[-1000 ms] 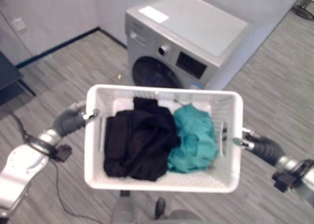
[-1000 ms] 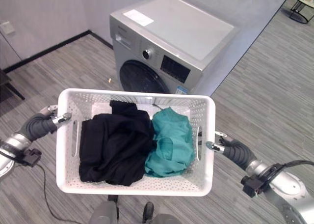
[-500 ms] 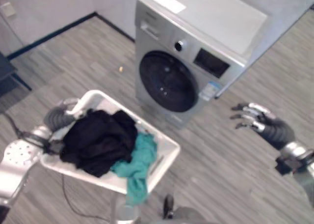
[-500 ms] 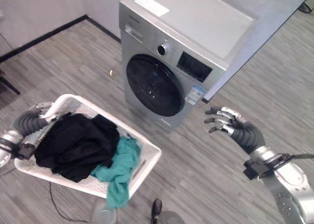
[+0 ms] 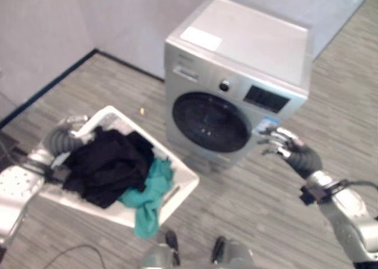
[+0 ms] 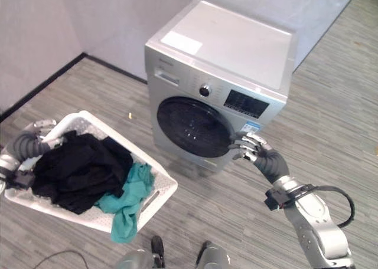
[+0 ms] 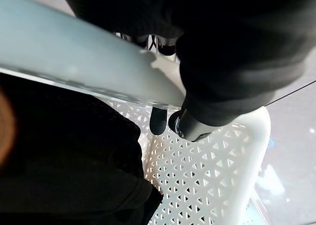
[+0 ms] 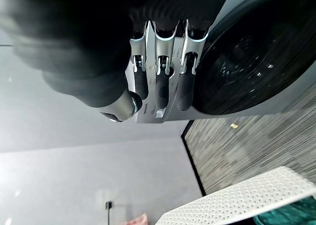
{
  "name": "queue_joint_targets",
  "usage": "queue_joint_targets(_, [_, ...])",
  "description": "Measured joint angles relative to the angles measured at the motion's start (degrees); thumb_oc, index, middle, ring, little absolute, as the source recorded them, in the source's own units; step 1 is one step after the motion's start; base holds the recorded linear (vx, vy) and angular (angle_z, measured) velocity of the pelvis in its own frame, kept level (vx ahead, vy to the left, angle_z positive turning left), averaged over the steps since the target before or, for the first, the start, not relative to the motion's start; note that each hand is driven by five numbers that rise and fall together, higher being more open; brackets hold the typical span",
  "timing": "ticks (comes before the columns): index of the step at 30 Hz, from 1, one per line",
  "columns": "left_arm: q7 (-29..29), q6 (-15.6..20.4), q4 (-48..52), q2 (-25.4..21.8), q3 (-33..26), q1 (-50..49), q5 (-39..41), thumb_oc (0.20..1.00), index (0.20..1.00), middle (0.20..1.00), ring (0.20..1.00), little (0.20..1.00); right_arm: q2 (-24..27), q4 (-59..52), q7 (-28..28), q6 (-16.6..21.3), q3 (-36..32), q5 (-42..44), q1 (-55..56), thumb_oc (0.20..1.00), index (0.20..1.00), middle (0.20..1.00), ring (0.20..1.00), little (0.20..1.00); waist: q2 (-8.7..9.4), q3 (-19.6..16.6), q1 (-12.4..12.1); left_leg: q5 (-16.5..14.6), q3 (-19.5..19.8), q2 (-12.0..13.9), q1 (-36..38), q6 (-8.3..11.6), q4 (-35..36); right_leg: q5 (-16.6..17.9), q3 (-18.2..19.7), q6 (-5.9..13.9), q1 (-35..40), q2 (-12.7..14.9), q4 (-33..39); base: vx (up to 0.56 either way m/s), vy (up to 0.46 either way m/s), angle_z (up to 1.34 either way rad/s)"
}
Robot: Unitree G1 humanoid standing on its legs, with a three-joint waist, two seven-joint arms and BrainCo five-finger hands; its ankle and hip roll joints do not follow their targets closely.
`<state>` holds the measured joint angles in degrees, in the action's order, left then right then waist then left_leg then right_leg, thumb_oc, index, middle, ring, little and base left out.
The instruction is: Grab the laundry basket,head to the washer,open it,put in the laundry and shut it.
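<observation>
A white perforated laundry basket (image 5: 180,183) tilts low at my left, holding black clothes (image 5: 106,166) and a teal garment (image 5: 147,201) that droops over its near rim. My left hand (image 5: 59,140) is curled round the basket's far end; in the left wrist view its thumb (image 7: 190,126) hooks under the rim (image 7: 74,62). The silver front-loading washer (image 5: 254,42) stands ahead with its round dark door (image 5: 209,122) closed. My right hand (image 6: 254,151) hovers at the door's right edge, fingers (image 8: 160,82) half curled and holding nothing.
Pale walls with a dark skirting board (image 5: 47,89) meet behind and left of the washer. A small scrap (image 5: 142,111) lies on the grey plank floor (image 5: 266,210) between the basket and the washer.
One second ago both hands held the basket level. The right hand let go, the basket dropped to the left and tilted, and the right hand has since moved in to the washer door.
</observation>
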<state>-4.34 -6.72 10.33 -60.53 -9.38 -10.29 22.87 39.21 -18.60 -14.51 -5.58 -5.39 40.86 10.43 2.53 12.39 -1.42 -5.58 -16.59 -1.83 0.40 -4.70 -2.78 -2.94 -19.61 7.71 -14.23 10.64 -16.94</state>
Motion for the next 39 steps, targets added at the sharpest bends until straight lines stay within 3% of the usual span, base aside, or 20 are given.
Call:
queue_joint_targets(2, [-1.60, -0.24, -0.25, -0.66, 0.54, -0.71, 1.50, 0.200, 0.200, 0.200, 0.200, 0.200, 0.08, 0.00, 0.26, -0.01, 0.07, -0.25, 0.21, 0.200, 0.200, 0.200, 0.200, 0.200, 0.01, 0.02, 0.81, -0.04, 0.12, -1.25, 1.39, -0.23, 0.39, 1.89, -2.40, -0.91, -1.01, -1.08, 3.61, 0.20, -0.001, 0.19])
queue_joint_targets(5, [-3.25, -0.28, 1.73, -8.66, 0.61, -3.91, 8.25, 0.200, 0.200, 0.200, 0.200, 0.200, 1.48, 0.76, 0.68, 0.02, 0.85, -0.24, 0.25, 0.200, 0.200, 0.200, 0.200, 0.200, -0.01, 0.03, 0.98, -1.15, 1.34, -2.92, 3.76, -0.13, 0.84, 4.34, -7.20, -3.18, -0.76, -1.11, 5.51, 0.21, -0.063, 0.25])
queue_joint_targets(7, [-3.67, -0.45, 2.48, -12.01, 3.16, 0.92, 10.08, 0.200, 0.200, 0.200, 0.200, 0.200, 1.56, 1.42, 1.07, 0.01, 1.69, -0.22, 1.86, 0.200, 0.200, 0.200, 0.200, 0.200, -0.47, -0.39, 1.90, -1.75, 5.04, -3.01, 4.94, 0.43, 0.51, 4.46, -3.66, -4.30, 1.17, -3.56, 5.24, 0.23, -0.173, 0.86])
queue_joint_targets(10, [-3.84, -0.35, 4.38, -9.30, 6.38, 5.09, 9.21, 0.200, 0.200, 0.200, 0.200, 0.200, 1.85, 1.48, 0.95, 0.03, 1.45, -0.18, 3.06, 0.200, 0.200, 0.200, 0.200, 0.200, -1.43, -0.56, 1.02, -3.80, 6.00, -2.47, 5.91, 2.91, -2.80, 4.44, -4.22, -11.68, 5.98, -5.89, 9.08, 0.17, -0.221, 0.43])
queue_joint_targets(12, [-3.67, -0.34, 4.26, -7.92, 8.88, 6.97, 8.73, 0.200, 0.200, 0.200, 0.200, 0.200, 2.67, 2.04, 1.06, 0.08, 1.70, -0.01, 2.55, 0.200, 0.200, 0.200, 0.200, 0.200, -2.20, -0.71, 0.83, -5.62, 5.71, -1.04, 4.18, 5.93, -9.06, 3.50, -4.25, -12.05, 7.78, -7.18, 9.70, 0.10, -0.268, 0.09])
queue_joint_targets(13, [-3.14, -0.33, 2.89, -5.08, 12.25, 11.81, 7.96, 0.200, 0.200, 0.200, 0.200, 0.200, 3.63, 2.46, 1.28, 0.01, 1.76, 0.27, 2.13, 0.200, 0.200, 0.200, 0.200, 0.200, -1.74, -0.60, 0.32, -6.67, 2.95, 2.57, -4.86, 8.29, -30.53, 1.88, -4.53, -14.01, 9.72, -7.92, 10.32, 0.11, -0.239, 0.02])
queue_joint_targets(14, [-2.93, -0.31, 3.07, -5.45, 12.88, 12.44, 7.96, 0.200, 0.200, 0.200, 0.200, 0.200, 4.11, 2.43, 1.33, 0.01, 1.70, 0.32, 1.94, 0.200, 0.200, 0.200, 0.200, 0.200, -1.93, -0.64, -0.27, -5.58, 1.82, 5.10, -7.89, 8.72, -38.24, 1.02, -3.68, -14.75, 10.65, -8.85, 10.74, 0.08, -0.147, -0.38])
queue_joint_targets(15, [-2.21, -0.18, 3.22, -5.87, 13.25, 12.49, 8.01, 0.200, 0.200, 0.200, 0.200, 0.200, 4.06, 2.46, 1.51, 0.09, 1.43, 0.38, 1.85, 0.200, 0.200, 0.200, 0.200, 0.200, -2.16, -0.90, -1.35, -5.59, 1.77, 8.21, -10.28, 8.75, -45.14, 0.34, -2.51, -15.97, 12.34, -10.18, 11.14, 0.11, -0.120, -0.68])
queue_joint_targets(17, [-0.79, 0.05, 2.77, -6.07, 13.15, 12.87, 8.34, 0.200, 0.200, 0.200, 0.200, 0.200, 3.80, 2.50, 1.83, 0.36, 1.19, 0.79, 1.96, 0.200, 0.200, 0.200, 0.200, 0.200, -1.90, -1.67, -1.38, -5.56, 5.23, 11.99, -13.12, 9.19, -50.28, -0.97, -1.55, -17.39, 13.17, -12.07, 10.60, 0.12, -0.018, -0.48])
queue_joint_targets(18, [0.21, 0.06, 1.86, -9.89, 16.82, 17.37, 11.35, 0.200, 0.200, 0.200, 0.200, 0.200, 3.64, 3.31, 2.39, -0.17, 1.53, 0.93, 2.44, 0.200, 0.200, 0.200, 0.200, 0.200, 0.49, -0.99, -0.90, -5.44, 6.93, 16.39, -17.57, 8.58, -50.70, -2.92, -0.28, -18.24, 13.70, -12.51, 10.12, 0.11, 0.108, -0.25])
queue_joint_targets(21, [0.36, 0.10, 1.23, -11.75, 21.13, 20.60, 15.43, 0.200, 0.200, 0.200, 0.200, 0.200, 3.61, 3.59, 3.09, -0.24, 2.40, 1.92, 0.48, 0.200, 0.200, 0.200, 0.200, 0.200, 1.86, -0.29, -0.91, -4.77, 12.68, 17.68, -17.75, 9.82, -35.39, -1.81, 2.00, -16.00, 15.07, -12.02, 10.56, 0.09, 0.176, -0.56])
queue_joint_targets(23, [0.06, 0.15, 0.91, -14.21, 26.65, 23.55, 19.72, 0.200, 0.200, 0.200, 0.200, 0.200, 4.13, 3.95, 3.43, -0.01, 5.06, 1.98, -0.71, 0.200, 0.200, 0.200, 0.200, 0.200, 1.39, 0.10, 0.37, -1.60, 17.28, 17.02, -14.68, 13.21, -14.80, -2.27, 3.81, -14.82, 16.33, -11.66, 11.02, 0.13, 0.200, -0.66])
queue_joint_targets(24, [-0.03, 0.08, 0.61, -14.37, 27.91, 23.85, 22.03, 0.200, 0.200, 0.200, 0.200, 0.200, 5.19, 4.32, 3.40, -0.06, 7.24, 2.02, -1.90, 0.200, 0.200, 0.200, 0.200, 0.200, 0.59, 1.35, -0.01, 2.32, 19.84, 15.68, -13.20, 12.67, -7.63, -2.00, 5.74, -14.10, 17.44, -11.37, 11.11, 0.18, 0.184, -0.68])
queue_joint_targets(26, [-0.50, 0.04, 0.65, -16.16, 29.13, 24.14, 24.13, 0.200, 0.200, 0.200, 0.200, 0.200, 5.32, 4.82, 3.44, -0.06, 8.02, 2.04, -2.53, 0.200, 0.200, 0.200, 0.200, 0.200, -0.14, 1.89, 0.20, 4.14, 22.07, 14.12, -11.16, 12.66, -4.92, -2.23, 6.63, -13.05, 19.01, -11.36, 11.66, 0.15, 0.177, -0.57])
queue_joint_targets(28, [-0.81, -0.03, 0.71, -20.13, 37.05, 30.45, 28.71, 0.200, 0.200, 0.200, 0.200, 0.200, 6.47, 4.55, 3.32, -0.01, 8.01, 2.11, -1.27, 0.200, 0.200, 0.200, 0.200, 0.200, -2.37, 1.51, 1.84, 6.70, 17.54, 13.68, -8.13, 9.67, -5.78, -3.04, 6.16, -10.30, 22.62, -11.54, 13.41, 0.09, 0.163, -0.06])
queue_joint_targets(29, [-0.98, -0.02, 0.94, -21.13, 39.17, 32.45, 30.05, 0.200, 0.200, 0.200, 0.200, 0.200, 6.63, 4.66, 3.35, 0.05, 7.98, 2.11, -1.15, 0.200, 0.200, 0.200, 0.200, 0.200, -2.94, 1.30, 1.99, 9.21, 17.78, 13.15, -7.33, 12.14, -4.59, -3.87, 6.60, -8.94, 22.72, -11.65, 12.72, 0.10, 0.209, 0.09])
queue_joint_targets(31, [-0.97, 0.03, 1.52, -21.58, 39.65, 34.08, 30.82, 0.200, 0.200, 0.200, 0.200, 0.200, 6.53, 4.20, 3.02, 0.05, 8.29, 2.39, -0.94, 0.200, 0.200, 0.200, 0.200, 0.200, -2.04, 1.00, 1.64, 9.96, 17.16, 10.58, -7.46, 11.79, -3.70, -4.82, 7.41, -7.37, 20.75, -9.15, 10.92, 0.09, 0.197, 0.03])
queue_joint_targets(33, [-1.56, -0.26, 2.38, -26.27, 48.78, 43.50, 33.10, 0.200, 0.200, 0.200, 0.200, 0.200, 6.47, 5.20, 2.22, 0.21, 9.84, 2.53, -3.13, 0.200, 0.200, 0.200, 0.200, 0.200, -1.20, 0.80, 1.68, 10.63, 16.00, 6.88, -6.55, 9.62, -1.04, -4.01, 7.40, -5.32, 20.95, -5.01, 12.51, 0.05, 0.170, 0.12])
queue_joint_targets(35, [-1.63, -0.38, 1.96, -27.90, 55.14, 50.56, 33.96, 0.200, 0.200, 0.200, 0.200, 0.200, 6.44, 5.97, 1.68, 0.22, 11.59, 2.55, -5.17, 0.200, 0.200, 0.200, 0.200, 0.200, -1.11, 0.61, 0.95, 10.25, 14.94, 5.28, -5.63, 8.70, -0.09, -3.62, 7.92, -4.18, 21.44, -3.31, 13.49, 0.04, 0.138, -0.09])
queue_joint_targets(39, [-3.95, 0.27, 1.83, -29.03, 58.60, 60.39, 34.63, 0.200, 0.200, 0.200, 0.200, 0.200, 6.57, 6.02, 0.83, 0.25, 12.47, 2.86, -7.31, 0.200, 0.200, 0.200, 0.200, 0.200, -1.36, 0.29, 0.75, 10.42, 13.37, 3.65, -4.64, 7.46, 1.08, -2.07, 8.03, -2.31, 22.24, -1.52, 15.58, 0.02, 0.136, -0.14])
